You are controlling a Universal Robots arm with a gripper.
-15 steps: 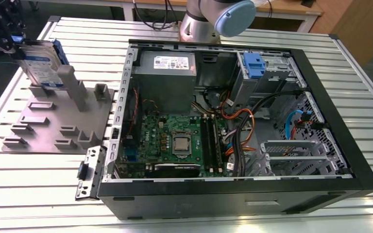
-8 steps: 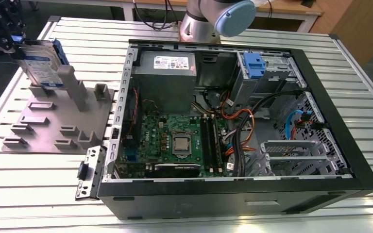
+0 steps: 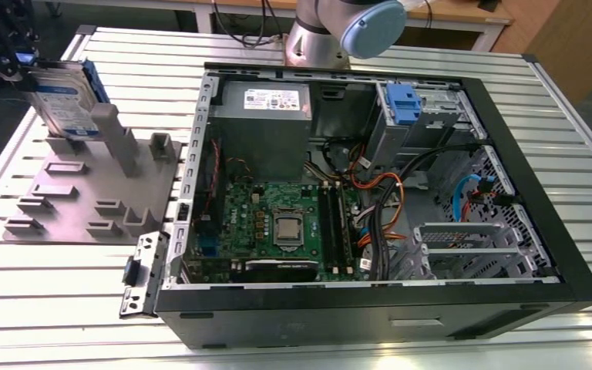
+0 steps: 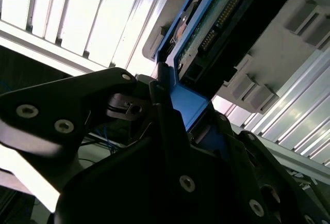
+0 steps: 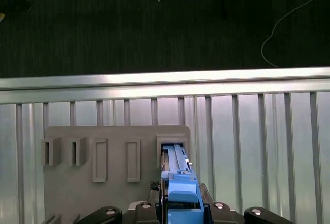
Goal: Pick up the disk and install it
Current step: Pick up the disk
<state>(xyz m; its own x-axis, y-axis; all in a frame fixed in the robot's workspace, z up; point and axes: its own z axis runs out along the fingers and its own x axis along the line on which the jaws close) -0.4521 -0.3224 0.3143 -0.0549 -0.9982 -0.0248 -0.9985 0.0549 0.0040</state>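
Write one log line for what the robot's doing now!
hand: shut on disk | disk: standing at grey holder | computer case: open, disk not installed

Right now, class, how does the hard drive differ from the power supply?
The hard drive stands on edge at the grey fixture, outside the computer case; the power supply sits inside it. The hard drive is slim, blue-railed; the power supply bulkier, plain. Both carry labels.

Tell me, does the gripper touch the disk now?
Touching. In the second wrist view the gripper clamps the blue rail of the disk, no gap visible.
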